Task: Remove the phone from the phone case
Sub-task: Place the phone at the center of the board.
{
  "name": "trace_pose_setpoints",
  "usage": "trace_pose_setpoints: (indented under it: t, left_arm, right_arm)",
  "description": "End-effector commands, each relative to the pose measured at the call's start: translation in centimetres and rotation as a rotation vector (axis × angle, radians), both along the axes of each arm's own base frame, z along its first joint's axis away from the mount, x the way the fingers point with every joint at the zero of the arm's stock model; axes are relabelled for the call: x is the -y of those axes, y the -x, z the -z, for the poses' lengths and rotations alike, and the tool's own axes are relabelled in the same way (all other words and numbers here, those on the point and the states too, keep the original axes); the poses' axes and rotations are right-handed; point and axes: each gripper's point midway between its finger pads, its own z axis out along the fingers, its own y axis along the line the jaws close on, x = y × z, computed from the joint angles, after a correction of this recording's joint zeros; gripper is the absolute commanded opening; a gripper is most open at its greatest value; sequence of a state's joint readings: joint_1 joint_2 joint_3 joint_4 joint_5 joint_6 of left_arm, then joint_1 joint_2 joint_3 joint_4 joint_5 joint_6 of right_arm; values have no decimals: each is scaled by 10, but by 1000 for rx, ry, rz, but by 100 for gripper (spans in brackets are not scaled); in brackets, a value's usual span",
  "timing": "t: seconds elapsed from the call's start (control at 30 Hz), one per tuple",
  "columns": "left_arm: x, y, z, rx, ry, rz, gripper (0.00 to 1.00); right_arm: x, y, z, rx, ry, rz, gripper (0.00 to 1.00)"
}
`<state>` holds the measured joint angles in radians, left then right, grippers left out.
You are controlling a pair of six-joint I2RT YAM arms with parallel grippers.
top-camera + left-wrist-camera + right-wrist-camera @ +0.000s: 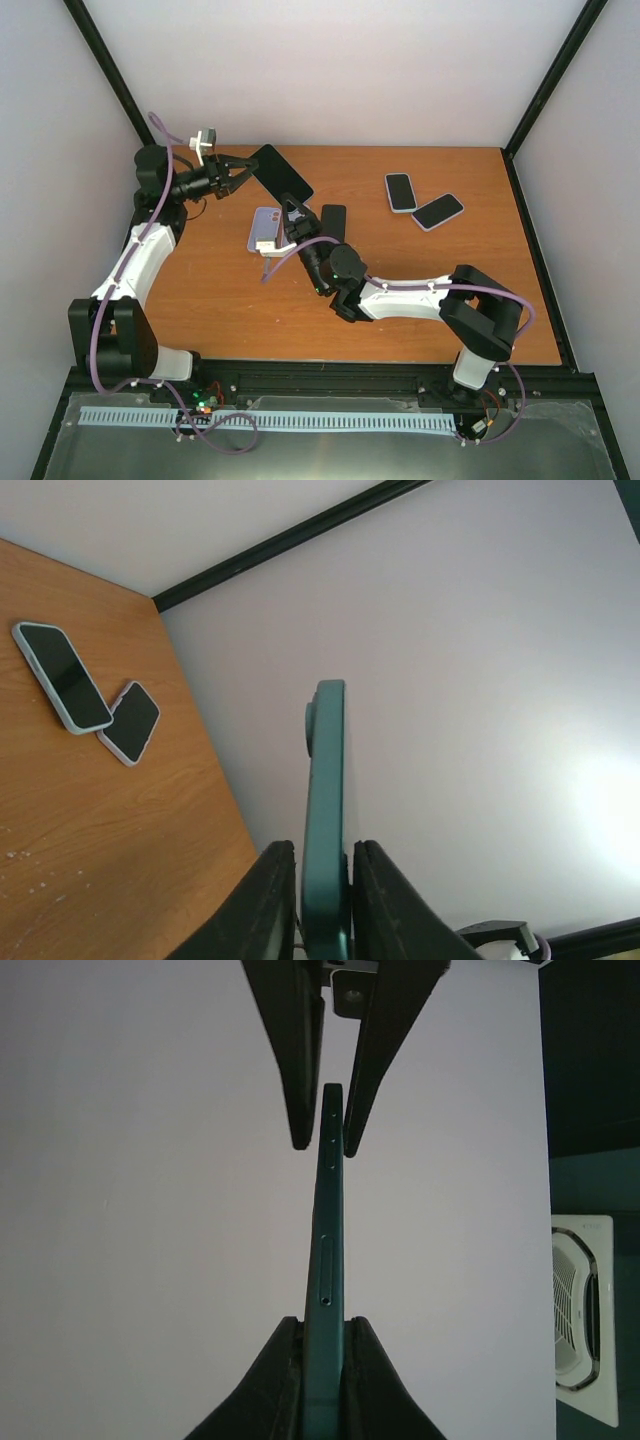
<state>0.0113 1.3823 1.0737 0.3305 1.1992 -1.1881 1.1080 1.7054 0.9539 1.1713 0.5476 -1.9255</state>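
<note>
Evidently the left gripper [325, 848] is closing on one end of the slim dark-teal phone [325, 770], held edge-on above the orange wooden table [450, 300], and the right gripper [322, 1322] pinches it. Uneven pulling could twist it out of either pinch and drop it. Whether a case wraps it cannot be told edge-on

on the table [450, 310] you'll see a pale-cased phone [400, 192] touching a pink-cased phone [437, 211] toward its far right, and a lilac phone [262, 222] mid-table.
</note>
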Motion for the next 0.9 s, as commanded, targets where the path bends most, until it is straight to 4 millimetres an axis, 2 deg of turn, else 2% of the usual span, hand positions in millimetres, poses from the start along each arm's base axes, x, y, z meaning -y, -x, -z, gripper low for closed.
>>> trace_pose_setpoints:
  t: [0.0, 0.13, 0.4, 0.5, 0.57, 0.67, 0.77, 0.87]
  left_arm:
    - [3, 9, -15, 49, 12, 17, 14]
    - [3, 11, -18, 65, 11, 19, 2]
    - [3, 7, -31, 161, -39, 19, 1]
    - [3, 5, -31, 199, -64, 20, 1]
    - [3, 4, -29, 228, -81, 23, 1]
    - [3, 2, -27, 276, -115, 17, 1]
    - [2, 0, -25, 318, -143, 12, 1]
    - [1, -4, -22, 354, -177, -4, 1]
  right_arm:
    - [9, 9, -26, 63, -105, -3, 3]
    - [12, 9, -19, 54, -96, 6, 13]
    - [27, 8, -2, -59, -103, 14, 63]
    - [35, 8, 7, -111, -107, 21, 83]
    - [41, 8, 14, -156, -112, 24, 93]
    - [48, 8, 23, -248, -119, 26, 100]
    - [56, 5, 37, -362, -115, 49, 100]
    - [59, 5, 59, -536, -125, 58, 100]
